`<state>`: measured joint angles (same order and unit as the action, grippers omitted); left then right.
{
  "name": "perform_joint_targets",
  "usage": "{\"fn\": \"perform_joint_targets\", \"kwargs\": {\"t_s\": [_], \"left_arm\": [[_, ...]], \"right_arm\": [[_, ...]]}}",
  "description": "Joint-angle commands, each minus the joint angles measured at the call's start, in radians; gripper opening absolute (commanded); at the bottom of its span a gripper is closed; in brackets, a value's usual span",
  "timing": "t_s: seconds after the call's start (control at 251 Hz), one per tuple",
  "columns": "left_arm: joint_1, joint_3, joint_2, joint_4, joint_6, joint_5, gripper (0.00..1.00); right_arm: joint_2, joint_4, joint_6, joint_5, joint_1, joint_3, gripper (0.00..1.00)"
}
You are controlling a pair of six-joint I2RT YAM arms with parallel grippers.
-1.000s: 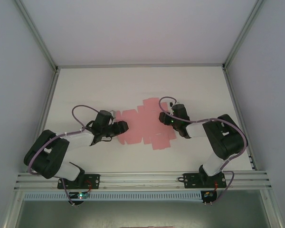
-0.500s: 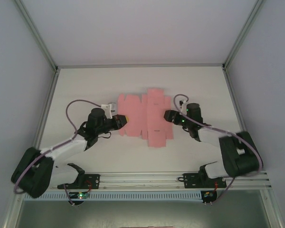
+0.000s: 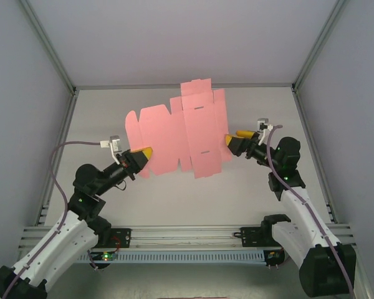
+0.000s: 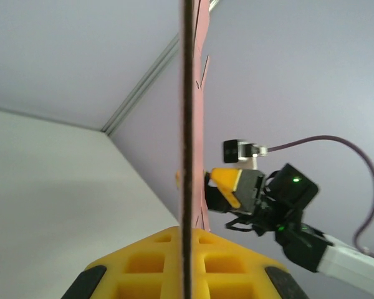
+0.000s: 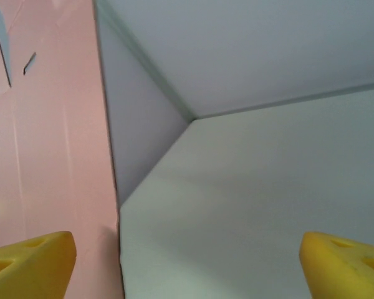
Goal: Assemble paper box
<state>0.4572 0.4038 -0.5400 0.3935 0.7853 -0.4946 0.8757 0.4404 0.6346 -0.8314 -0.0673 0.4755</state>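
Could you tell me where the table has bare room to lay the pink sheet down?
Bare table between both arm bases and the lifted paper box; also the far right corner. Crowded between left gripper and right gripper.

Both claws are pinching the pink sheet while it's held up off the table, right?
Not quite. Only the left gripper is pinching the flat pink paper box. The right gripper stands open beside its right edge, as the right wrist view shows. The sheet is indeed raised off the table.
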Motion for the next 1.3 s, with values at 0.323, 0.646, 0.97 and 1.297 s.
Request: {"fn": "perform_joint_targets", "kwargs": {"t_s": [0.323, 0.646, 0.97, 1.297], "left_arm": [[0.005, -0.026, -0.031, 0.089, 0.036, -0.019, 0.0], [0.005, -0.042, 0.039, -0.143, -0.037, 0.155, 0.06], [0.005, 0.113, 0.062, -0.867, -0.073, 0.676, 1.0], [0.006, 0.165, -0.022, -0.883, -0.087, 0.706, 1.0]], "right_arm": [[0.178, 0.235, 0.237, -0.249, -0.084, 0.156, 0.46], [0.09, -0.142, -0.098, -0.132, -0.097, 0.247, 0.0], [0.226, -0.907, -0.717, 0.083, -0.249, 0.481, 0.0], [0.551, -1.14, -0.876, 0.459, -0.285, 0.722, 0.0]]}}
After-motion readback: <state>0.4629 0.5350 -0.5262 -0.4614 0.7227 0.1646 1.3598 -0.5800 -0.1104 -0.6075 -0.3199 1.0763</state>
